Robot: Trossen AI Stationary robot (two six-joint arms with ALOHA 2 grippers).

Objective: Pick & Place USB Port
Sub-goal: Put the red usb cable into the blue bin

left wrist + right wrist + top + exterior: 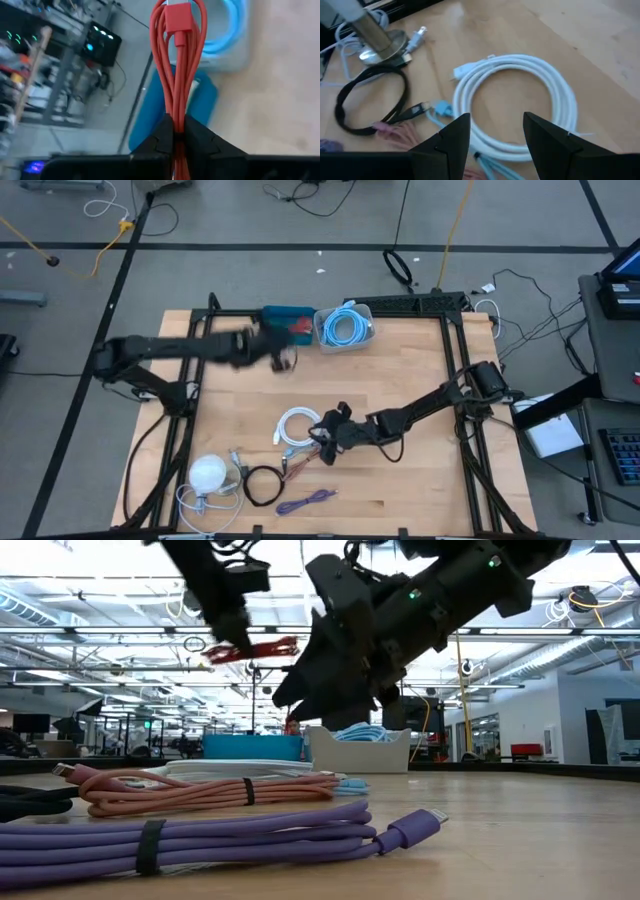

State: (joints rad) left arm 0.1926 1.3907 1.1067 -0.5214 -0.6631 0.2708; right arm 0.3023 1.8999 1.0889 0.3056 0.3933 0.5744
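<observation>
The left gripper (176, 137) is clamped on a bundled red cable (176, 65), its two fingers pinching the loops from both sides so the cable's flat red plug points away from the wrist. In the high view this gripper (285, 352) hangs above the table's far edge, at about eleven o'clock from the table's middle, with the red cable (298, 326) over the teal bin (280, 317). Just beside that bin, toward three o'clock, stands the white bin (365, 313) holding a coiled light-blue cable (346, 328).

The right gripper (322, 432) sits near the table's middle, fingers apart and holding nothing, above a coiled white cable (520, 100). It seems to hover just clear of the coil, though the wrist view is too close to be sure.

Toward seven o'clock from the white coil lie a black cable loop (262, 483), a pink cable (200, 790) and a purple cable (305, 501). At the near left corner stands a white round object (208, 472) with thin wires around it.
</observation>
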